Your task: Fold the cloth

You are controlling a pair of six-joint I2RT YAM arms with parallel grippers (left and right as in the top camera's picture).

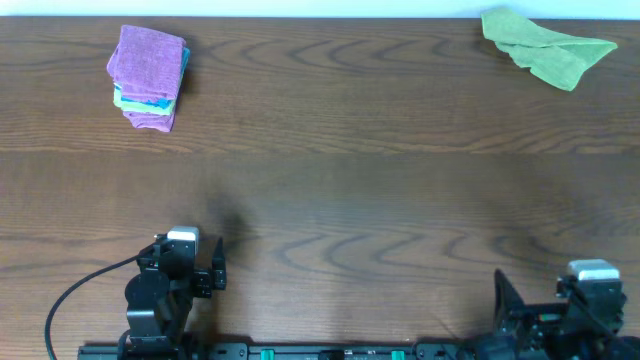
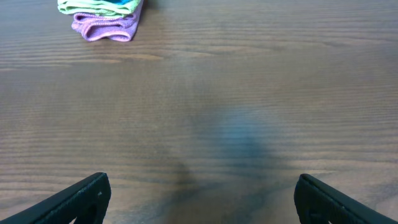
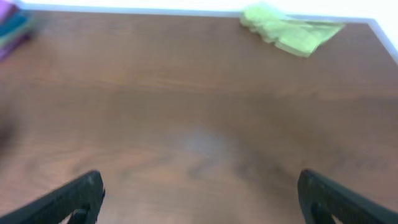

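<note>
At ten o'clock on the table (image 1: 330,190), the lilac cloth (image 1: 150,55) lies folded on top of a stack (image 1: 142,101) of blue, green and purple cloths. The left tool (image 2: 200,190) sits at seven o'clock with its fingers spread wide, holding nothing. The right tool (image 3: 200,186), at five o'clock, is also wide and empty. A green cloth (image 1: 545,45) lies crumpled at two o'clock.

Overhead: straight down, high, whole table (image 1: 330,190). From left gripper (image 2: 202,180): low, facing far, toward folded stack (image 2: 102,17). From right gripper (image 3: 199,175): raised, facing far, toward lime-green cloth (image 3: 289,30); both shared with overhead.
</note>
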